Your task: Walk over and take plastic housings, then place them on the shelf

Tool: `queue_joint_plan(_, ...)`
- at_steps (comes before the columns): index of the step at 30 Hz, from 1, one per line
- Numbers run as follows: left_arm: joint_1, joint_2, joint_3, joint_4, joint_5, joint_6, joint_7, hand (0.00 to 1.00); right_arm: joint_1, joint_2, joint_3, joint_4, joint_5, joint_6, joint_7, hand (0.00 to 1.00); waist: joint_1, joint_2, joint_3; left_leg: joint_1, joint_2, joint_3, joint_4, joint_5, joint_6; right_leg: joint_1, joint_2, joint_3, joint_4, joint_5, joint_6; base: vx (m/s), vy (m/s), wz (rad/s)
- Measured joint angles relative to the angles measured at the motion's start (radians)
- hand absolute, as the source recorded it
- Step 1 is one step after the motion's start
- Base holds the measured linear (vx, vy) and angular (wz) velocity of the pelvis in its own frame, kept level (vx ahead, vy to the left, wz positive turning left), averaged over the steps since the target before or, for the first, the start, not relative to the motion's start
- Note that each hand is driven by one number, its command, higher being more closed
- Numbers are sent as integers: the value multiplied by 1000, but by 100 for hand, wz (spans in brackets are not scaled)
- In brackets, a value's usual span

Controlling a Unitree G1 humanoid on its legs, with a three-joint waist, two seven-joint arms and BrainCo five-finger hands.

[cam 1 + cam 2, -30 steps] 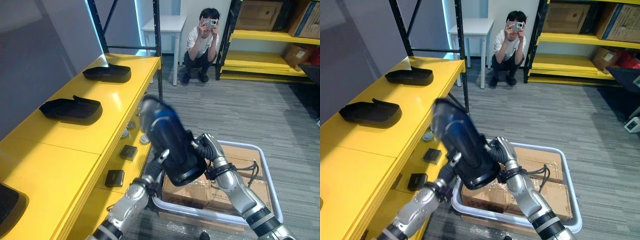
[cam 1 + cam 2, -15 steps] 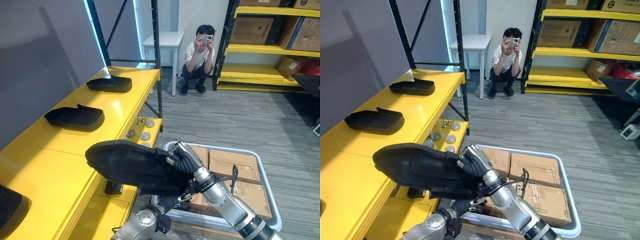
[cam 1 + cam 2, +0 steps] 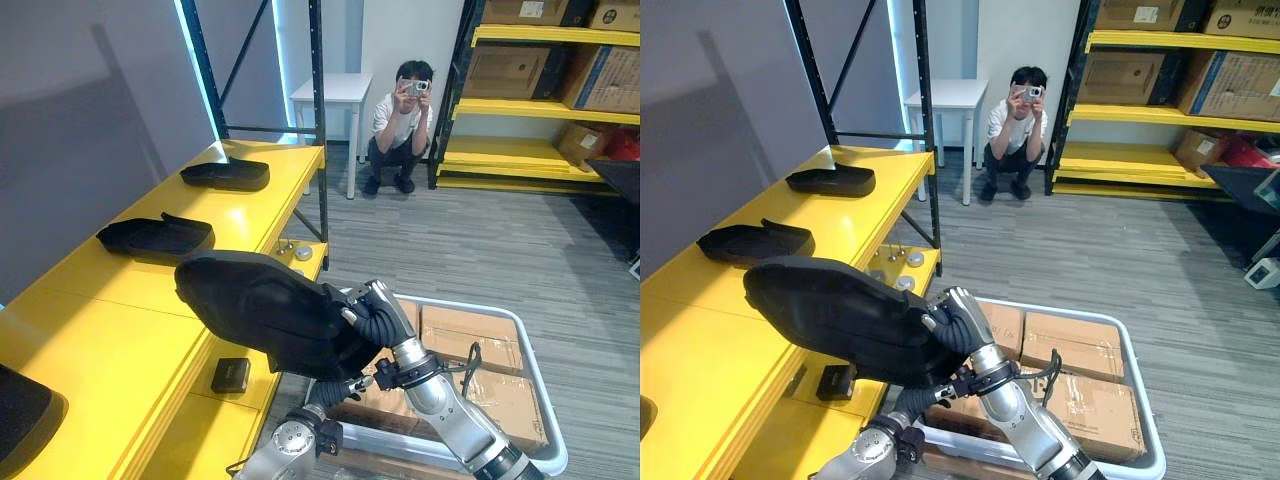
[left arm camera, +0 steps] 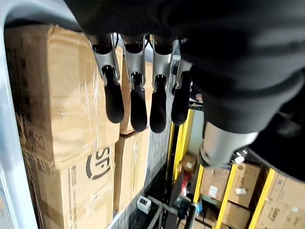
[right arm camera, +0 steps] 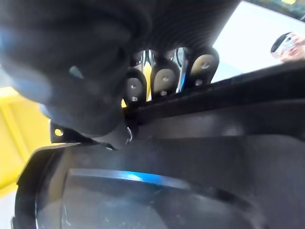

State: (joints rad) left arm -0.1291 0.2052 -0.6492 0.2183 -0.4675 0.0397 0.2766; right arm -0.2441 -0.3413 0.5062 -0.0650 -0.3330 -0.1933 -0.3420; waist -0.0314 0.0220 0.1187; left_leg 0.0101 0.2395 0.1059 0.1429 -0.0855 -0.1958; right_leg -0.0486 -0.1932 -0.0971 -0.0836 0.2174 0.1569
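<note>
A large black plastic housing [image 3: 265,310] hangs lengthwise over the front edge of the yellow shelf [image 3: 110,340], held by my right hand alone. My right hand [image 3: 375,318] grips its near end; in the right wrist view its fingers [image 5: 164,81] curl over the housing's rim [image 5: 190,157]. My left hand [image 4: 143,62] is under the housing, fingers straight but free of it. Three more black housings lie on the shelf: one far [image 3: 225,173], one in the middle [image 3: 155,238], one at the near left corner [image 3: 25,415].
A white bin [image 3: 530,360] of cardboard boxes stands on the floor just right of the shelf. Small black boxes [image 3: 231,375] and round parts [image 3: 303,253] lie on the lower ledge. A person [image 3: 400,110] crouches with a camera by a white table [image 3: 335,90]. Yellow racks [image 3: 540,110] stand at the far right.
The housing swung from standing on end above the bin to lying across the shelf's edge, then rose a little. The view itself has also shifted.
</note>
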Motion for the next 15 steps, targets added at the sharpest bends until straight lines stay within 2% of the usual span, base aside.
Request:
queue_joint_plan(5, 21, -12, 31, -1, 44, -26, 23, 0, 65, 15, -64, 25, 37, 24, -11, 100, 2, -1, -2, 0, 0, 0, 0, 0, 0, 1, 0, 0, 0, 0, 0, 0, 0, 0)
queue_joint_plan(12, 40, -19, 42, -4, 121, -28, 24, 0, 115, 27, -94, 42, 57, 25, -2, 100, 1, -9, -4, 5, 0, 0, 1, -1, 0, 6, 0, 0, 0, 0, 0, 0, 0, 0)
queue_joint_plan(15, 56, -21, 55, -14, 121, -53, 35, 0, 132, 36, -99, 42, 75, 25, 0, 100, 1, -15, -4, 5, 0, 0, 1, -1, 0, 6, 0, 0, 0, -1, 0, 0, 0, 0)
